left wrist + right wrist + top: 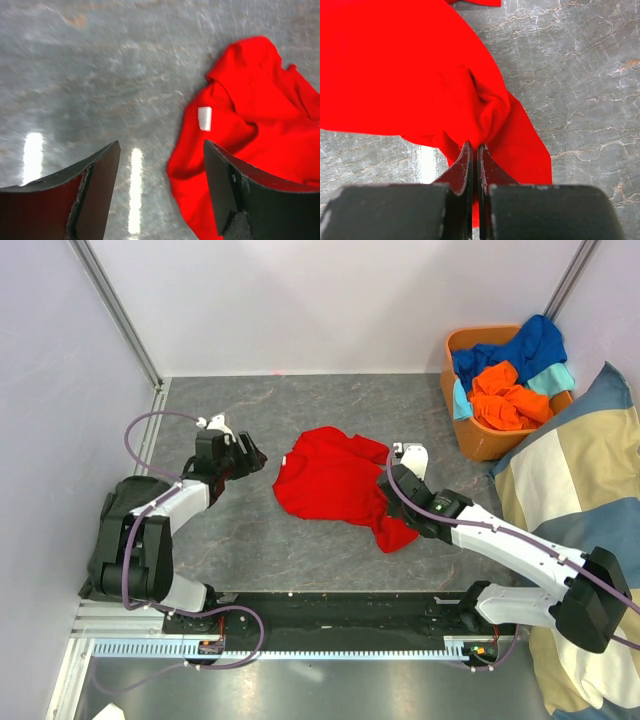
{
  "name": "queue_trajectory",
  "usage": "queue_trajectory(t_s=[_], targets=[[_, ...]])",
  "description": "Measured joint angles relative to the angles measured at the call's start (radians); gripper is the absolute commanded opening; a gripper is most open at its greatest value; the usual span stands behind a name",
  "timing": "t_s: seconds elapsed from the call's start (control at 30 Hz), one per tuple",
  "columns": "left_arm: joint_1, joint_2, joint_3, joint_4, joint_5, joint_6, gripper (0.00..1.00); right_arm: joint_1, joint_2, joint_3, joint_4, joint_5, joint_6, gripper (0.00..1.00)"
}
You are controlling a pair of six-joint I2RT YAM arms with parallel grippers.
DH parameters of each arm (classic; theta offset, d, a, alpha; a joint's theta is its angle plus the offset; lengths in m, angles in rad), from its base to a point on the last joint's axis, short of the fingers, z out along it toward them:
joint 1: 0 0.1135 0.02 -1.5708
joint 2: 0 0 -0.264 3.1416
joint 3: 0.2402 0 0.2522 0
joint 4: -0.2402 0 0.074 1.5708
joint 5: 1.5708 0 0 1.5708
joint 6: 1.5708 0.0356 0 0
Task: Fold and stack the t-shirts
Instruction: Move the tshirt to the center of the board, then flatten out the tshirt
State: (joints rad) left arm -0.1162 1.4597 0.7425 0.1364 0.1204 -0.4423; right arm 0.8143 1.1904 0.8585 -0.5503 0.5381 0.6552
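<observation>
The grey marbled table [250, 540] is closed in by pale walls [300, 300] along its far and left edges. Bare surface is left open across the left half, along the far edge and in a strip at the near edge. The right edge is crowded by a large blue-and-beige checked cushion [570, 490], which is leaned in over the near right corner. The red t-shirt [330, 480] is spread crumpled at the middle of the table, with a tail of cloth trailed toward the near edge. At the far right corner an orange basket [487, 447] is set just beside the cushion. A blue t-shirt [525, 345], an orange t-shirt [505, 400] and a teal t-shirt [553, 377] are heaped in it and spilled over its rim.

The left arm [150, 510] is folded at the left edge, its forearm reached toward the centre. The left gripper [160, 150] is held over bare table just beside the red shirt's left edge, its jaws spread wide with nothing between them. The right arm [500, 535] is stretched diagonally from the near right corner to the middle. The right gripper [472, 147] is clamped on a fold at the red shirt's right side, its fingers pressed together with cloth bunched at the tips.

A small white tag [205, 118] is seen on the red shirt near its left edge; any print on it cannot be read.
</observation>
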Motion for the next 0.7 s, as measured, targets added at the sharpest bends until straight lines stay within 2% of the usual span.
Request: queue_trajectory(t_s=[0.37,0.67,0.7], targets=[[-0.127,0.0,-0.097,-0.034,0.013,-0.101,0.68,0.0,-0.026,-0.021,0.013,0.001,0.007,0.0],[-0.191,0.033,-0.136,-0.031,-0.022,-0.138,0.51,0.0,-0.032,-0.034,0.015,0.001,0.008,0.0],[-0.194,0.039,-0.134,-0.022,-0.023,-0.142,0.45,0.0,-0.032,-0.034,0.015,0.001,0.008,0.0]])
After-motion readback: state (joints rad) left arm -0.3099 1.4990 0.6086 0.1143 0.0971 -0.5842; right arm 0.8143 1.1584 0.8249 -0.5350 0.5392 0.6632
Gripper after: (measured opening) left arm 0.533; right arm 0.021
